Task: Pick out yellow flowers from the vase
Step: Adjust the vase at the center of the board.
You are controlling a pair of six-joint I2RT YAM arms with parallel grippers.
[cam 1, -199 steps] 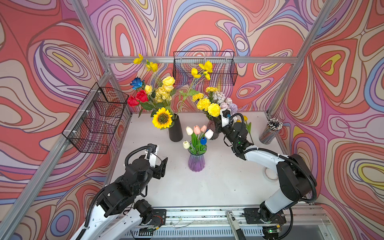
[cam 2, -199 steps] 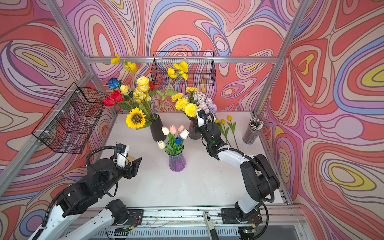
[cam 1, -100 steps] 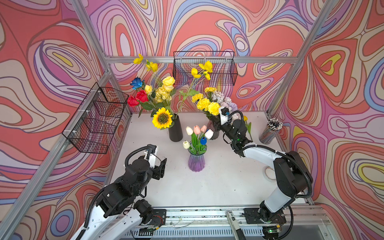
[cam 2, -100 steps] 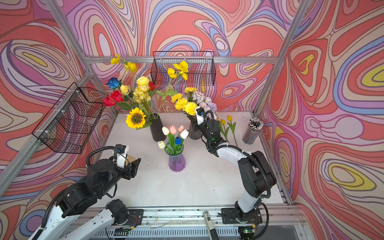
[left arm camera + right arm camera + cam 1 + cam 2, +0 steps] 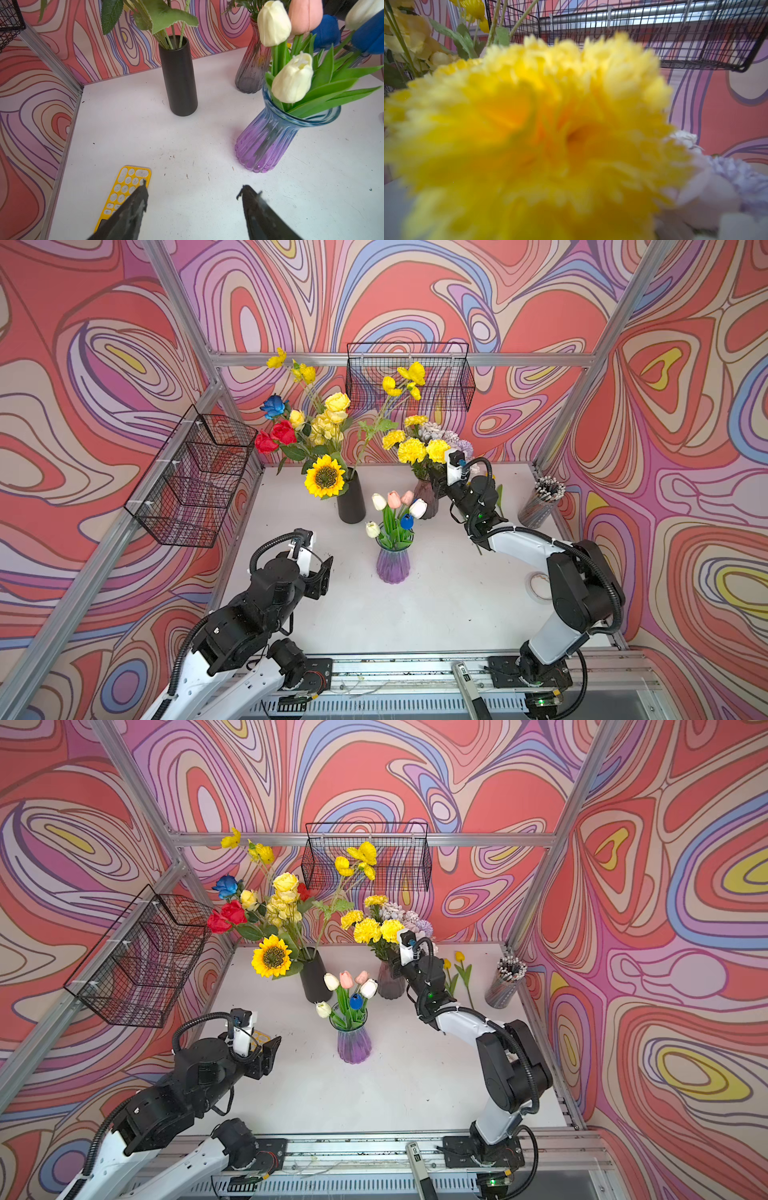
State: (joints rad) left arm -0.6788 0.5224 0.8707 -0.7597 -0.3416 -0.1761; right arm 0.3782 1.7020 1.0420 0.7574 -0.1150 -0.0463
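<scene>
Where the right gripper [image 5: 395, 966] sits: at the neck of the smoky vase [image 5: 390, 986], under the yellow pom-pom flowers [image 5: 368, 930].
Right jaws: hidden by the blooms; I cannot tell whether they are spread or pinching a stem.
Right wrist view: filled by one blurred yellow pom-pom, very close.
Left gripper [image 5: 193, 187]: jaws spread wide, nothing between them, above bare table [image 5: 374, 1094] near a yellow keypad [image 5: 126, 187].
Done: two yellow tulips [image 5: 458, 957] lie on the table just behind the right arm, out of any vase; the purple vase [image 5: 353, 1044] holds only white, pink and blue tulips [image 5: 347, 979].
Left: all the pom-poms in the smoky vase, and in the black vase [image 5: 315, 982] the sunflower [image 5: 272, 957], yellow roses [image 5: 284, 886] and small yellow blossoms [image 5: 361, 855], mixed with red and blue roses [image 5: 226, 917].
Progress: likely under halfway.
</scene>
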